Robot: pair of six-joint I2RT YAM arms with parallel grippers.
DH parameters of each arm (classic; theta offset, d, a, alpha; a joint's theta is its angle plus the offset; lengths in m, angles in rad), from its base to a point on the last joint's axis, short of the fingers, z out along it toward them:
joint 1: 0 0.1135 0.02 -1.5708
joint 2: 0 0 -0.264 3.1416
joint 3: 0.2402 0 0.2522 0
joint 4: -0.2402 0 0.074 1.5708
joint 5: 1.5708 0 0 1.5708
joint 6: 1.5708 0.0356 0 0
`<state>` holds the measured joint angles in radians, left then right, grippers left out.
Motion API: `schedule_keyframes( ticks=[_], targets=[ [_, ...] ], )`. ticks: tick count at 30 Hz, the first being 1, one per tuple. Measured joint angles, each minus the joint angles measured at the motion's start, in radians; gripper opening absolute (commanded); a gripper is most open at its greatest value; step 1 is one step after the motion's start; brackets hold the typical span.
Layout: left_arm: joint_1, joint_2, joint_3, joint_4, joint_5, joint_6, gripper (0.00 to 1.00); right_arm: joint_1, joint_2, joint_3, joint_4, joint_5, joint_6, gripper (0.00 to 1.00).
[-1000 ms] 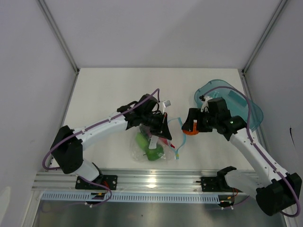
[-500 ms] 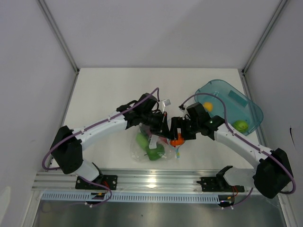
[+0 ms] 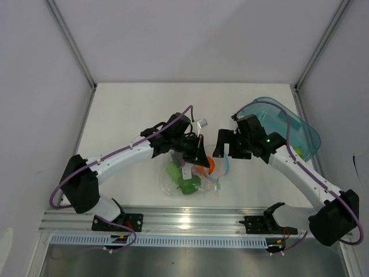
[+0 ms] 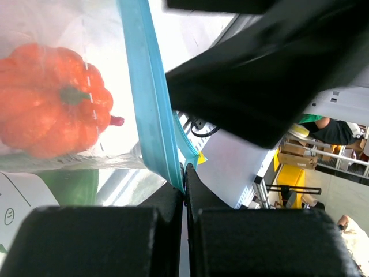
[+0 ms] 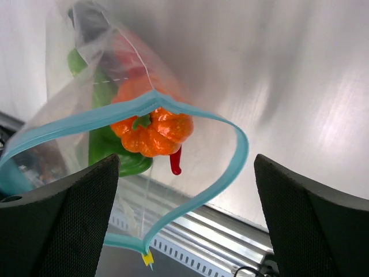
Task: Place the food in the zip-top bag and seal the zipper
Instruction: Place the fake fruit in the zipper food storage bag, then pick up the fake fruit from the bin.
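While the left end effector (image 4: 184, 186) stays out of the way of my wrist view, I can read its state plainly: the two fingers are pressed together on the zipper (image 4: 147, 98), clamping the light blue strip at one side of the bag's mouth. The zip-top bag (image 3: 183, 183) lies on the desk (image 3: 132, 109) near the front edge, between the two arms, with its mouth turned toward the right arm. The plastic is clear and crinkly and catches a lot of glare.

From the right wrist camera the mouth stands open, the blue strip forming a wide loop. Just inside sits the orange pepper (image 5: 153, 133), ribbed and squat with a small green stem. A red tip (image 5: 176, 161) pokes out beneath it, and a green pepper (image 5: 109, 151) lies behind and to its left. There is a darker shape deeper in the bag that I cannot make out.

The right end effector (image 3: 226, 149) hovers just beside the mouth with its fingers (image 5: 57, 225) spread wide apart and nothing between them; it is not touching the bag. Behind it, at the right edge of the desk, is the teal tray (image 3: 305, 135), with something green (image 3: 296, 151) in it, too small for me to name.
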<state>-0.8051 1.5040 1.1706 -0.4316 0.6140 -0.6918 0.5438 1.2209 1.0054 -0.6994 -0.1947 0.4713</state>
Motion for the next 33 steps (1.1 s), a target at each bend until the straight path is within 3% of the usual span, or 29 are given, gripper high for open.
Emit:
schedule_keyframes(
  ticks=[4, 10, 21, 27, 33],
  targets=[
    [-0.002, 0.0, 0.0, -0.001, 0.0, 0.0, 0.01, -0.052, -0.064, 0.081, -0.074, 0.084, -0.021, 0.99],
    [-0.002, 0.0, -0.001, 0.0, 0.001, 0.0, 0.01, -0.299, -0.152, 0.119, -0.101, 0.113, -0.058, 0.99],
    [-0.002, -0.004, -0.036, 0.003, 0.003, 0.0, 0.01, -0.653, -0.048, 0.121, -0.076, 0.199, -0.056, 0.99],
    [-0.002, -0.007, -0.045, 0.003, 0.015, 0.0, 0.01, -0.714, 0.137, 0.183, -0.092, 0.385, -0.006, 0.99],
    [-0.002, -0.007, -0.045, 0.003, 0.018, 0.0, 0.01, -0.727, 0.209, 0.193, -0.082, 0.52, 0.039, 0.99]
  ],
)
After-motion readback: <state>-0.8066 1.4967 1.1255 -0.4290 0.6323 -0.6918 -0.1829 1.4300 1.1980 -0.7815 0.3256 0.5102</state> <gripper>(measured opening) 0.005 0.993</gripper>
